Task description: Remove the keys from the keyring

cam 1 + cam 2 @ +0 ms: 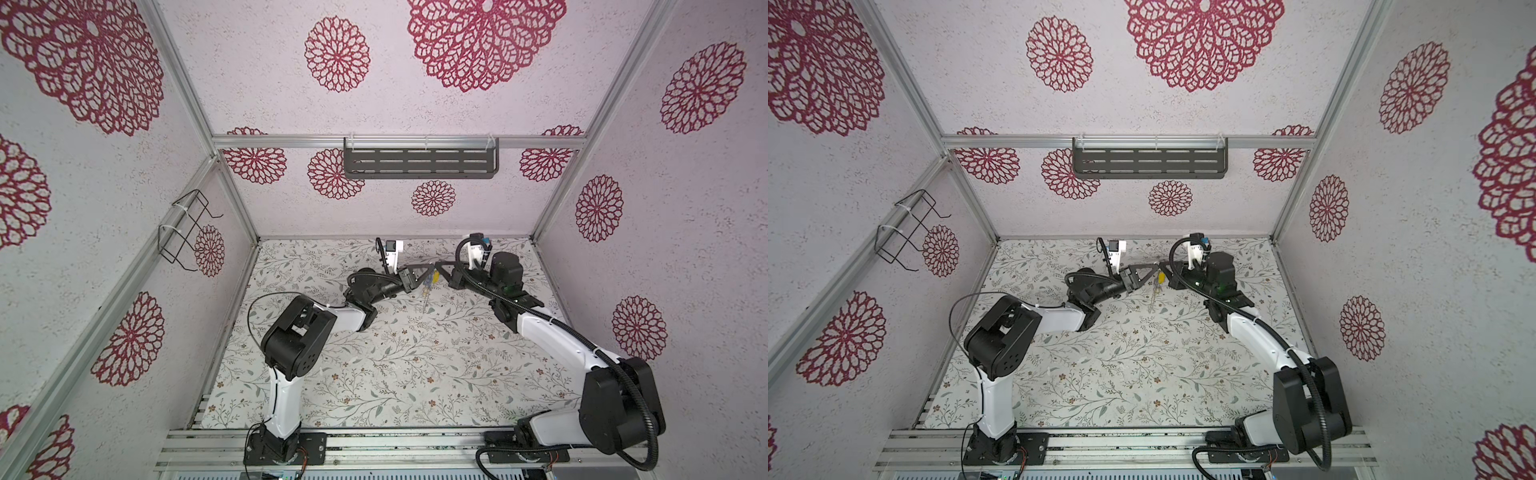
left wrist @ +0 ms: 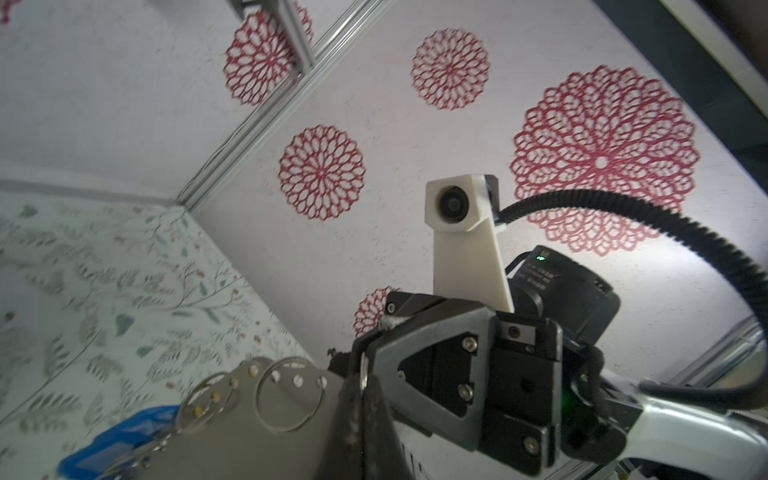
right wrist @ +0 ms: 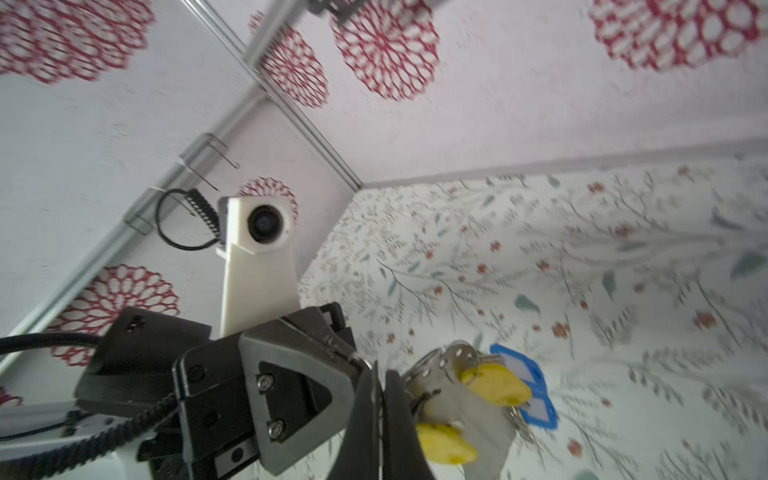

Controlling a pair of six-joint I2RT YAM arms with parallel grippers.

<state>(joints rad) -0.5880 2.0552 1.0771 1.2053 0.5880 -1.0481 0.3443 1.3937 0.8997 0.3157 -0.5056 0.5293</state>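
Floral-patterned desk [image 1: 415,374] inside a booth of white walls [image 1: 382,216] with red rosettes. Item: keyring [image 2: 249,419], flat grey, held clear of the desk at far centre, yellow and blue keys [image 3: 496,388] hanging from it on small metal loops [image 2: 286,431]. Holders: left gripper [image 2: 363,411], closed on the keyring's edge; right gripper [image 3: 380,415], closed tip to tip against it, its catch unclear.

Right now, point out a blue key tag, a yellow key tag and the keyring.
blue key tag [image 3: 519,368], right wrist view, white label window.
yellow key tag [image 3: 496,384], right wrist view, its middle.
keyring [image 2: 266,440], left wrist view, flat grey band.
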